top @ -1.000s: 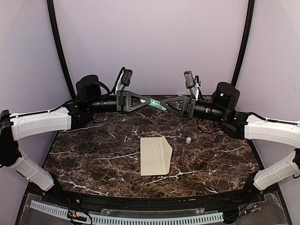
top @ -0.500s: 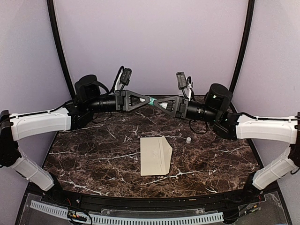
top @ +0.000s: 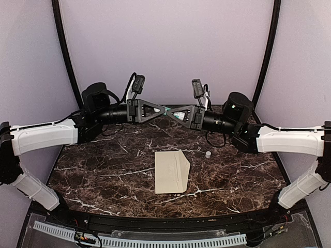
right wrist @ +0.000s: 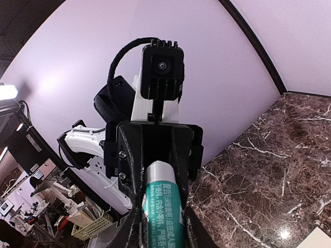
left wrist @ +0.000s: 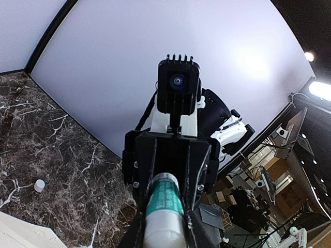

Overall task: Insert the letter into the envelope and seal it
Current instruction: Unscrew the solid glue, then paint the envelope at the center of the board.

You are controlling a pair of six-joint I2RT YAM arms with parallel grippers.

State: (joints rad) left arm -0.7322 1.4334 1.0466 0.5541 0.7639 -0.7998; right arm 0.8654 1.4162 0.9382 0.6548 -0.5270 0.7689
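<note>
The left gripper [top: 163, 109] and right gripper [top: 174, 112] meet tip to tip above the dark marble tabletop's [top: 103, 170] far edge, both clenched on one teal-and-white tube [left wrist: 164, 212]. The plain cream paper envelope [top: 170, 172] lies flat near the tabletop's centre, with a small white cap [top: 208, 154] near its right side.

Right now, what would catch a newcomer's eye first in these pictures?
High over the far side of the table, the left hand and right hand grip one green-and-white tube from opposite ends. Below, a cream envelope lies flat mid-table, with a small white cap to its right.
</note>
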